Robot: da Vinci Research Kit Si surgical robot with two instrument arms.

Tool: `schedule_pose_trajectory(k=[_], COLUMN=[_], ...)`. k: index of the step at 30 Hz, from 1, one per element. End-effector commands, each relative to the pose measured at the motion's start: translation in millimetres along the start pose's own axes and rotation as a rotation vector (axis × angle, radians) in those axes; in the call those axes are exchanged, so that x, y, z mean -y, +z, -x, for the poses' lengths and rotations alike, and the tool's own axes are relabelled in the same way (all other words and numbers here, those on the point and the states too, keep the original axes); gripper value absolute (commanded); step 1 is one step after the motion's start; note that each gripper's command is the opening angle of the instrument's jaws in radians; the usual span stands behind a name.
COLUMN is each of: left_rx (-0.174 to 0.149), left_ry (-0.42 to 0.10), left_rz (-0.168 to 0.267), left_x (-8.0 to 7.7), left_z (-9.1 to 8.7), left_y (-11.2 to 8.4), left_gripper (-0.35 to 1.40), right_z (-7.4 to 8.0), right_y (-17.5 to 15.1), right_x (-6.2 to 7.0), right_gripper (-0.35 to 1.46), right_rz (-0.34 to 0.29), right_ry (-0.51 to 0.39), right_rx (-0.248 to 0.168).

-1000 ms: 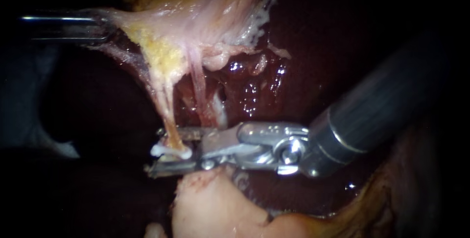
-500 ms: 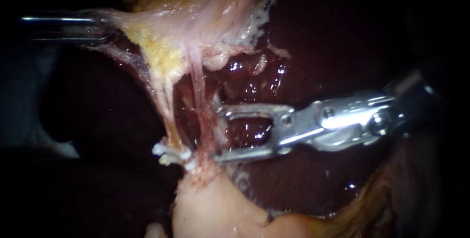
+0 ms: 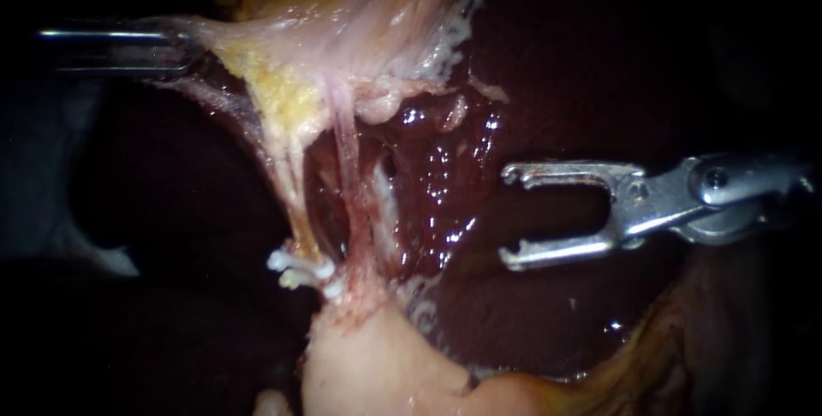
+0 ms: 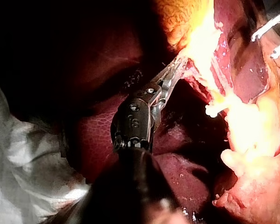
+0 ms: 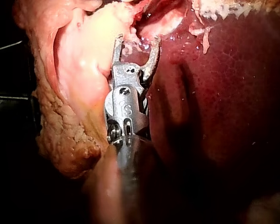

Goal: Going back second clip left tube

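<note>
Right instrument (image 3: 509,215) sits out to the right over the dark liver (image 3: 445,159), its two jaws spread wide with nothing between them, well apart from the left tube (image 3: 291,185). That tube runs from the pale tissue (image 3: 342,31) on the far side down to the near pale lump (image 3: 368,365). Low on it we see white clips (image 3: 297,267), what looks like two stacked close together, seated across the tube. Just right of it runs the other tube (image 3: 347,146), bare as far as we can tell. Over on the left, the left instrument (image 3: 187,43) has its jaws pinching the edge of that pale tissue, drawing it taut leftward so both tubes stand stretched. In the right wrist view the spread jaws point at pale tissue ahead, with liver beside them. We judge the clipping done and the retreat to be the job in hand — so we'd draw the right instrument straight back along its own shaft, jaws empty, lifted off the glistening liver so the hooked tips don't scrape it, and wide of the other tube. The left hold shouldn't slacken or jerk — a tug there loads the clips.
</note>
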Motion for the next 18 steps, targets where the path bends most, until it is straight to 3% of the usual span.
schedule_pose_trajectory(k=[1,11,18], left_rx=[-0.001,0.012,0.018], left_ry=[0.001,0.011,0.017], left_rz=[-0.002,-0.001,0.003], left_x=[0.0,-0.5,-0.7], left_z=[0.1,1.8,2.9], left_y=[0.2,4.9,6.9], left_gripper=[-0.35,-0.35,-0.35], right_z=[0.0,0.0,0.0], right_y=[0.0,0.1,0.0], right_x=[0.0,0.0,0.0], right_gripper=[0.5,0.5,0.5], right_rz=[0.001,0.0,0.001], right_ry=[0.0,0.0,0.0], right_rx=[0.001,0.0,0.001])
